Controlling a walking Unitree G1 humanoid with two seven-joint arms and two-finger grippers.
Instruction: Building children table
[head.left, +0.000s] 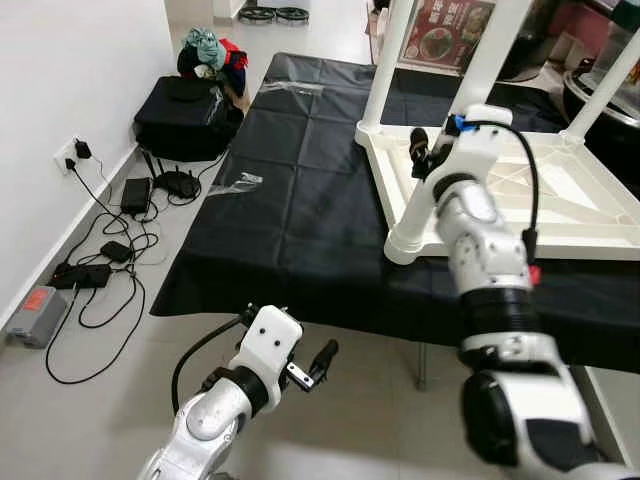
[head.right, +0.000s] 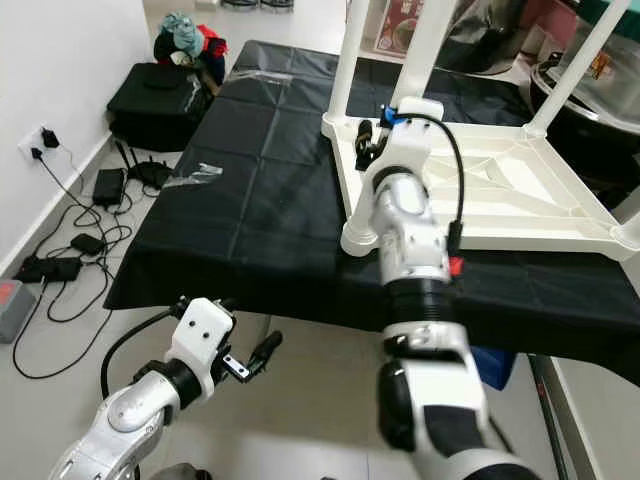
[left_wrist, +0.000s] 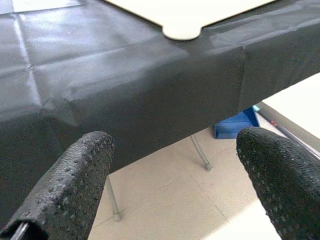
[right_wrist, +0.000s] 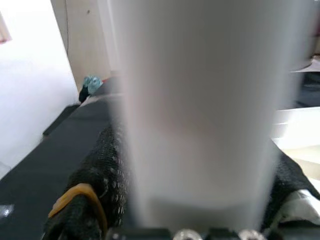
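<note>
A: Where did you have the white plastic children's table?

B: You had it upside down on the black cloth-covered work table, at about two o'clock from the robot. Three white round legs stood up from its corners, one of them in the near-left corner socket.

A: And your right gripper?

B: It was up at one o'clock, over the frame's left rail. In the right wrist view a white leg ran between the black fingers, which stood open on both sides, so I'd judge you were not yet clenched on that leg.

A: The left gripper?

B: Low at seven o'clock, off the table's near edge, its fingers spread wide and holding nothing.

A: So which step was this?

B: I'd say fitting the near-left leg. Your next move called for closing on it, keeping it upright and turning it tight. The slack left arm could have steadied the frame.
</note>
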